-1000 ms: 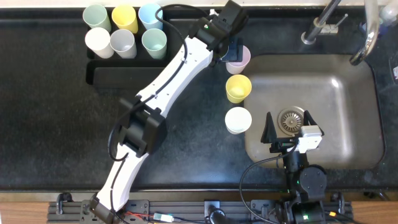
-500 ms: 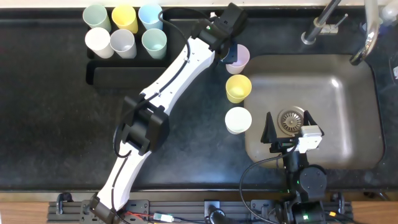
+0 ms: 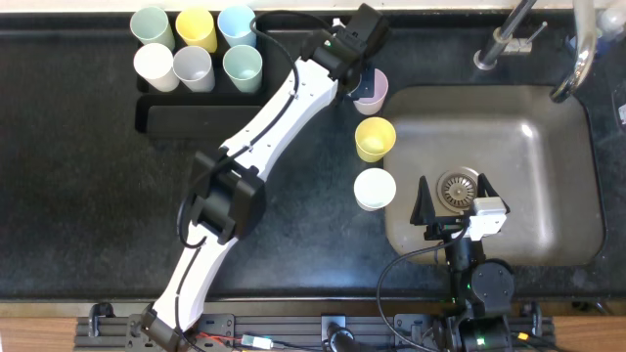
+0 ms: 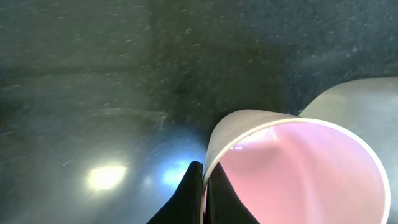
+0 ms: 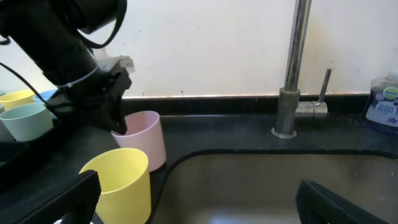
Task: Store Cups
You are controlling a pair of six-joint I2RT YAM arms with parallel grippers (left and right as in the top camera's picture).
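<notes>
Pinching the rim of the pink cup (image 3: pixel 374 93), left gripper (image 3: pixel 357 86) at upper centre, top view, cup just beside the sink (image 3: pixel 548 147), right gripper (image 3: pixel 453 200) spread over it at lower right.

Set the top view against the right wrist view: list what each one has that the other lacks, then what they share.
Top view's own: the drain in the sink and the grey cup among the stored ones. Right wrist view's own: the white wall behind the faucet. Shared: the pink cup, pinched at its rim by the left gripper, the yellow cup next to it, the faucet and the sink.
</notes>
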